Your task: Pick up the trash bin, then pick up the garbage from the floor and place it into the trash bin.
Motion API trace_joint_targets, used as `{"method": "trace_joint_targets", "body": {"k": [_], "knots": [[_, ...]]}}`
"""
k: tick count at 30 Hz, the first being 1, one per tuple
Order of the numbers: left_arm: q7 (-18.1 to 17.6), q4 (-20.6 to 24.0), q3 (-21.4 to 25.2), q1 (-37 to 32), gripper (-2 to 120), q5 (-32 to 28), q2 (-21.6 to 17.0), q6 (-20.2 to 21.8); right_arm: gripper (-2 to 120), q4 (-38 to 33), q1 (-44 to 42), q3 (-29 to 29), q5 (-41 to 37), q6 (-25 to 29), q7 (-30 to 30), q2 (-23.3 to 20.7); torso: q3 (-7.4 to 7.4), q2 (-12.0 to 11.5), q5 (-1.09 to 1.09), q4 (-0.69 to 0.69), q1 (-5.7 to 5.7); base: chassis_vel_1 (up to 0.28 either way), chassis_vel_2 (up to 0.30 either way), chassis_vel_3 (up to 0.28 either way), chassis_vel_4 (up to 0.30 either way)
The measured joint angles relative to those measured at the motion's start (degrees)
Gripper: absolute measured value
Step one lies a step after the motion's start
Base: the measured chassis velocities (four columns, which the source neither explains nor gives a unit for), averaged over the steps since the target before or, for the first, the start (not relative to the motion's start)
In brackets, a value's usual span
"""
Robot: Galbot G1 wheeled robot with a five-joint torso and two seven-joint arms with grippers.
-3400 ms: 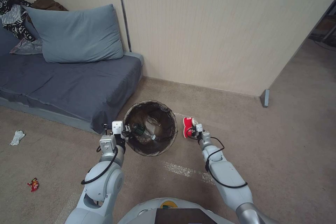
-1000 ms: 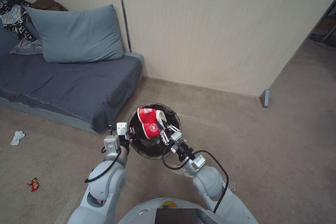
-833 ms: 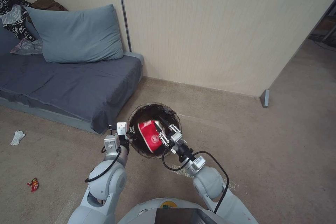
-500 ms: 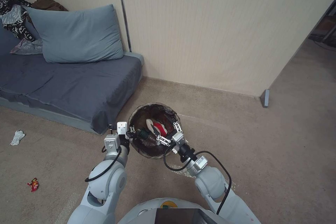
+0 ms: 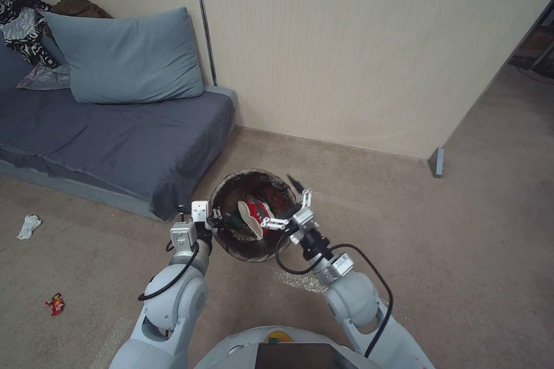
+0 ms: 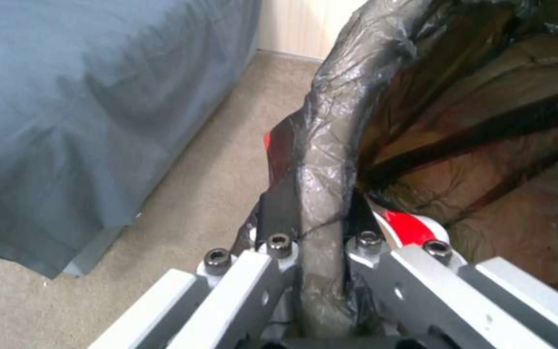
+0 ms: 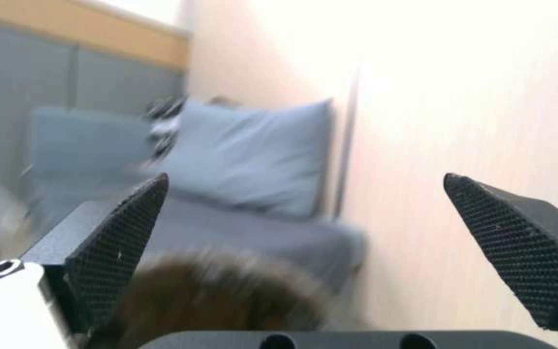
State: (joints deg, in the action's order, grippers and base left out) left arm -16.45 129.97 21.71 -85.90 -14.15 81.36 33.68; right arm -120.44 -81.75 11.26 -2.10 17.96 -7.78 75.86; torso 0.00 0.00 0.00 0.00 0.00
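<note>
Dropped from right claw (image 5: 290,204), red cup (image 5: 258,214) lies tilted in trash bin (image 5: 231,184)

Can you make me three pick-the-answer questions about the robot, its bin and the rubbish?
1. Where is the red cup?
A. in the bin
B. on the sofa
C. on the floor

2. How many bits of litter lie on the floor at the left?
A. none
B. two
C. five

3. How is the right gripper?
A. shut on the cup
B. open, holding nothing
C. shut on the bin

Answers:
1 A, it lies inside the liner.
2 B, a white tissue and a red wrapper.
3 B, its fingers are spread apart; the left gripper clamps the rim.
</note>
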Motion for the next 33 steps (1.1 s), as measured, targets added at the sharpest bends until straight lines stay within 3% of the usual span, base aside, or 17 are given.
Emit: {"method": "trace_joint_targets", "body": {"k": [8,10,18,33], "knots": [[0.55,0.22,0.24,-0.95,0,1.69,0.07,-1.49,100,-5.02,-5.44,6.44,-0.18,1.38,6.09,3.71,0.00,0.00,0.00,0.00,0.00,0.000,0.000,0.000,0.000],[0.96,0.67,0.28,-1.52,0,2.15,0.06,-2.38,100,-3.21,-7.47,10.35,-0.05,3.31,7.56,5.90,0.00,0.00,0.00,0.00,0.00,0.000,0.000,0.000,0.000],[0.78,0.90,0.56,-2.06,0,2.71,-0.12,-5.30,100,3.16,-10.64,15.52,-0.03,5.85,8.89,7.85,0.00,0.00,0.01,0.00,0.00,0.000,0.000,0.000,0.000],[0.86,1.05,0.44,-2.49,0,2.84,0.04,-6.26,100,6.52,-9.42,16.08,-0.29,6.95,8.60,8.55,0.00,0.00,0.01,0.00,0.00,0.000,0.000,0.000,0.000]]}}
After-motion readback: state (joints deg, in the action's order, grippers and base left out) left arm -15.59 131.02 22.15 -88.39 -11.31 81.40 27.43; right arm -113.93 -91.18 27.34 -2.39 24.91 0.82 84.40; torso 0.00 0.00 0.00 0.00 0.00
